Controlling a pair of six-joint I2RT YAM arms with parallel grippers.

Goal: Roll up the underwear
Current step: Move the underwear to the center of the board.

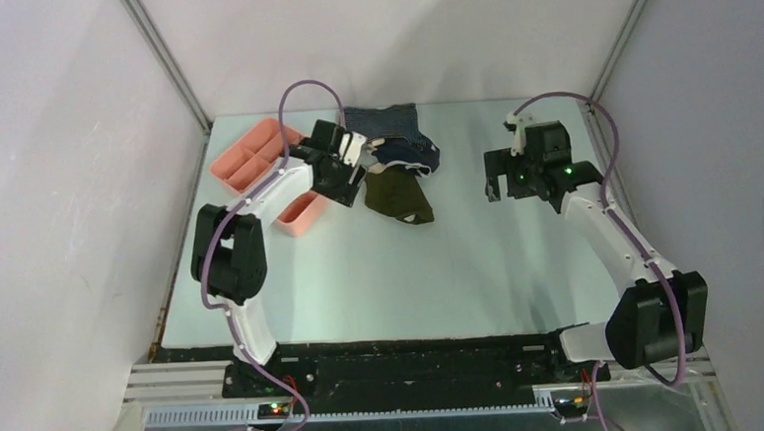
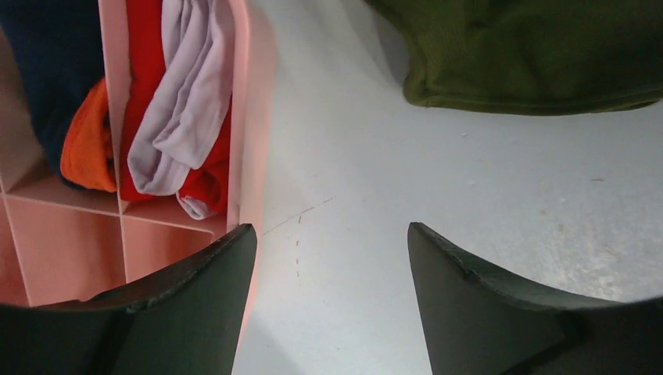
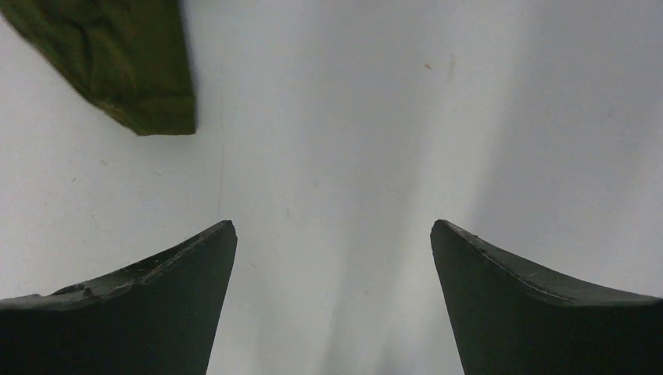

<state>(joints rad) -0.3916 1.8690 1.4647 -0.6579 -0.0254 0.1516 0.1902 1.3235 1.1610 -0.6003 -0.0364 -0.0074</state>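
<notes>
Walls of pale grey close in a light, faintly scuffed desk [image 1: 411,273]. At its far left sits a pink divided tray [image 1: 257,158], partly covered by the left arm; the left wrist view shows red, lilac, orange and navy cloth in its compartments. Just right of it the underwear [image 1: 397,197] lies flat on the desk, its long axis slanting from far-left to near-right. Both wrist views cut it off. It touches the navy garment [image 1: 410,157] behind. The left pincer [image 2: 332,234] stands wide and empty beside the underwear; the right pincer [image 3: 332,226] gapes over bare desk, well apart.
</notes>
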